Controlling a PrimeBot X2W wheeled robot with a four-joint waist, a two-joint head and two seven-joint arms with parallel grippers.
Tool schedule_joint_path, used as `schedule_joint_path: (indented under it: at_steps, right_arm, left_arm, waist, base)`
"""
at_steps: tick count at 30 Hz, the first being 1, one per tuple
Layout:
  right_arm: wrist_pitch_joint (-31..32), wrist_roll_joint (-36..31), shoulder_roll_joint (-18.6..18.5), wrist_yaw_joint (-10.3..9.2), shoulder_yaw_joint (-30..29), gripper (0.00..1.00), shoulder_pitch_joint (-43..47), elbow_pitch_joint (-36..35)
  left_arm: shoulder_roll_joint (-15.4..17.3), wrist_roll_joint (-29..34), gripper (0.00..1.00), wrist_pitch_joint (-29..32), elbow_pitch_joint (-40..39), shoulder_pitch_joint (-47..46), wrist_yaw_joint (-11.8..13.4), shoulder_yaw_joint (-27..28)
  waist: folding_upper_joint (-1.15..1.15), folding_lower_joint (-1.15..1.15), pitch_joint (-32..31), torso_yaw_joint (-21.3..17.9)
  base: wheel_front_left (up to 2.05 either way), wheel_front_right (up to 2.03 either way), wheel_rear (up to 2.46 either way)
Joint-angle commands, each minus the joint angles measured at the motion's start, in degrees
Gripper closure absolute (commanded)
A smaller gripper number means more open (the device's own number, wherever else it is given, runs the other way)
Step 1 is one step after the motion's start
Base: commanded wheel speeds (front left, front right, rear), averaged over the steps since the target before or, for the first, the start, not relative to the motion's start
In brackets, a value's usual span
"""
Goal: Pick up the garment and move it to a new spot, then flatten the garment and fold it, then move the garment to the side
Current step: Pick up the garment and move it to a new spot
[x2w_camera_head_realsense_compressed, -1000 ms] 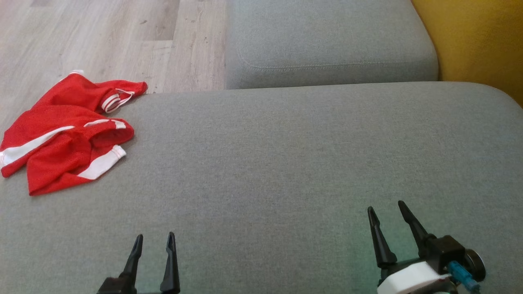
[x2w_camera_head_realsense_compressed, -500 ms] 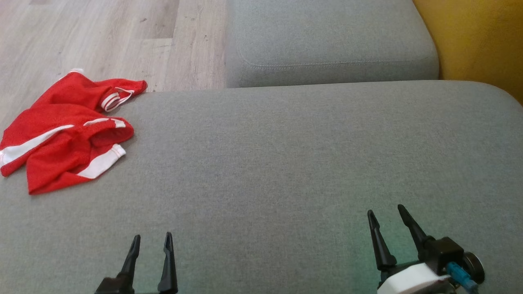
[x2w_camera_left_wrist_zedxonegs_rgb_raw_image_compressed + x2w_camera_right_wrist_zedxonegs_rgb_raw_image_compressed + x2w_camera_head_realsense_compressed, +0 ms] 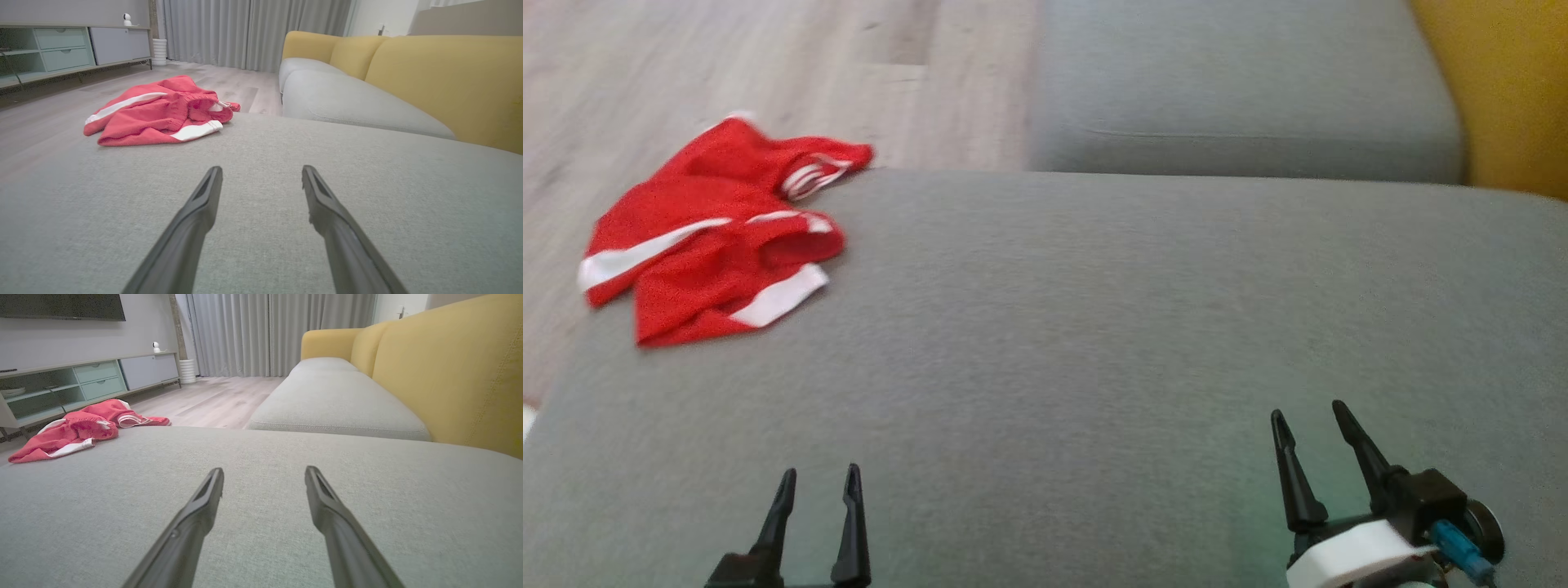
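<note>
Grey cushion (image 3: 286,245) under and ahead of left gripper (image 3: 261,168). Second cushion (image 3: 347,98), also grey, farther ahead, slightly right. Yellow backrest (image 3: 449,81) along the right. Pale wood floor (image 3: 49,118) ahead-left. Low cabinet (image 3: 81,49) with pale green drawers far ahead-left, small white device (image 3: 127,18) on top. Grey curtains (image 3: 253,32) straight ahead. Far ahead-left of right gripper (image 3: 264,469): dark screen (image 3: 61,306) on grey wall (image 3: 81,335). Light soft, even.

Motion smears my head view, blurring the red garment's (image 3: 715,237) stripes. Bunched at the sofa cushion's (image 3: 1094,327) far left corner, it hides its own lower folds. The bottom edge cuts my left gripper (image 3: 820,471) behind its fingers. The white object (image 3: 127,19) on the cabinet (image 3: 118,43) is too small to tell.
</note>
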Motion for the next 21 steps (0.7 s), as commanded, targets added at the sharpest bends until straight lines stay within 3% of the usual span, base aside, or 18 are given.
schedule_joint_path:
  at_steps: [1,10,21]
  right_arm:
    - [-0.78,0.38,-0.52,0.44,1.36,0.0,-1.92,-2.19]
    - [-0.78,1.36,-0.52,0.44,2.57,0.0,-2.55,-2.6]
    - [-0.78,1.86,-0.52,0.44,3.56,0.0,-3.12,-2.53]
  left_arm:
    - [0.69,-0.47,0.0,-0.18,-2.1,-2.56,0.43,1.75]
    - [1.91,-0.9,0.0,0.37,-3.25,-2.56,1.04,2.36]
    - [2.81,-1.18,0.0,0.89,-4.86,-2.04,1.52,2.21]
  waist:
    - [0.0,0.0,-0.07,3.37]
    - [0.0,0.0,-0.21,13.01]
    - [0.0,0.0,0.17,18.47]
  base:
    - [0.0,0.0,0.0]
    - [0.0,0.0,0.0]
    - [0.0,0.0,0.0]
